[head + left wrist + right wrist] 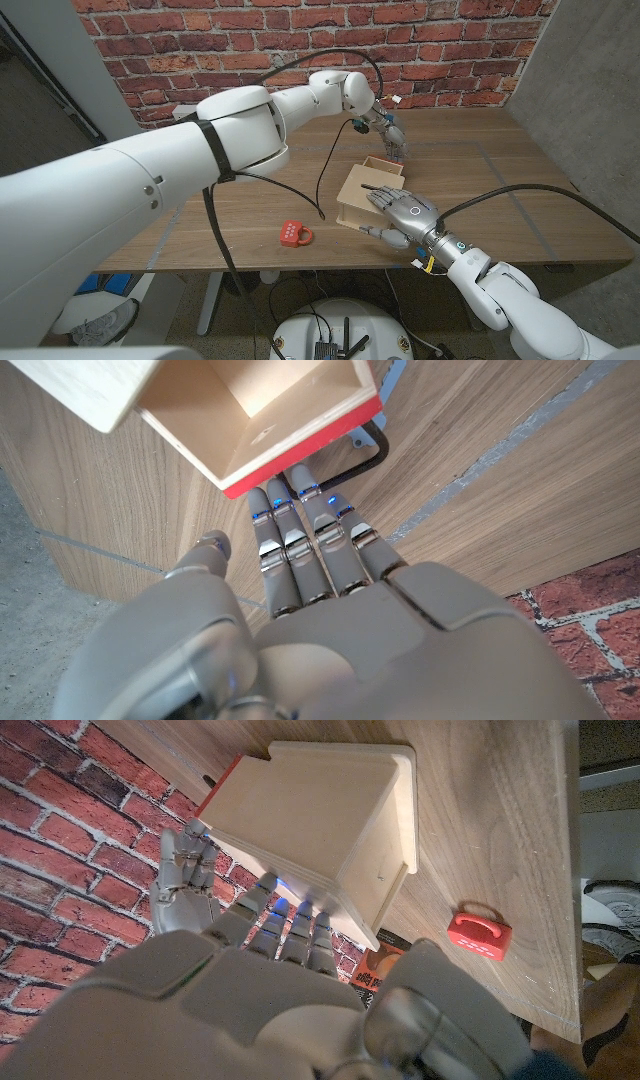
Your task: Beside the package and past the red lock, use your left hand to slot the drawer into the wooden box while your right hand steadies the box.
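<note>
On the table [520, 215] we see, at left, a red lock [295, 234] lying apart from the box [362, 195]. At centre our left hand [392, 135], fingers straight and gripping nothing, touches the red end of the drawer [290, 445], partly inside the box. Our right hand [402, 214] rests spread on the box's top.

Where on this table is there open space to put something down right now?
Bare wood lies right of the wooden box, out to the table edge, and along the front left of the red lock. It is crowded at the box: right robot hand on it, left robot hand at the drawer.
</note>
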